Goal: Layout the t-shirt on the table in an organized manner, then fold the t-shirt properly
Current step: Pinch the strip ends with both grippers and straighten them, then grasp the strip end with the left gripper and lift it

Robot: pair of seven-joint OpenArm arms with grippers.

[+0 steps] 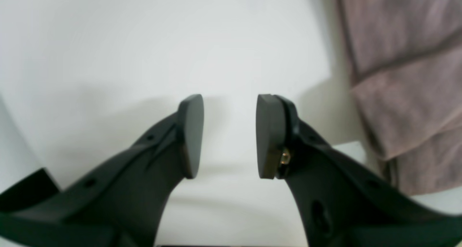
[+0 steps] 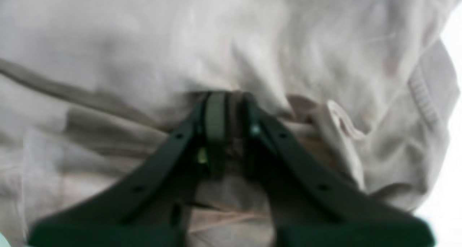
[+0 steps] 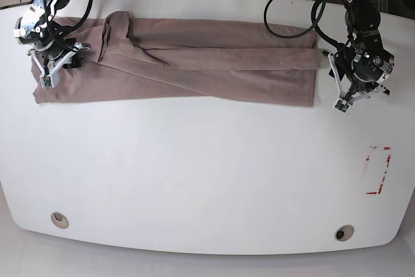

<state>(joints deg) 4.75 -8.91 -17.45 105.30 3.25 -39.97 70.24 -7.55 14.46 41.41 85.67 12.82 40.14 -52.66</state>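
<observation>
- White glossy surface (image 3: 194,180) under overhead light; cables run along the far edge.
- T-shirt (image 3: 194,69) lies across the far half of the surface as a long band, its sides already folded lengthwise toward the middle. One end sits by the right arm, the other reaches toward the left arm.
- Cloth is wrinkled, with a diagonal ridge through the middle. The near edge is fairly straight.
- Right pincer (image 2: 231,106) is nearly shut above the shirt at that end; the wrist view shows bunched cloth below the pads, a ribbed hem just beside it.
- Left pincer (image 1: 230,135) hangs spread over bare surface with nothing between the pads, just beside the shirt's other end without touching it.
- Step in hand, by my reading: layout done, lengthwise fold made, and now going to grip the ends for the crosswise fold. Neither end is secured.
- Next move likely calls for the left pincer to shift sideways onto the shirt's edge, lower and pinch all layers.
- After that, both ends need lifting evenly so the layers do not slide apart.
- Red-white tape rectangle (image 3: 378,170) and two grommet holes (image 3: 59,219) lie well apart from the cloth.
</observation>
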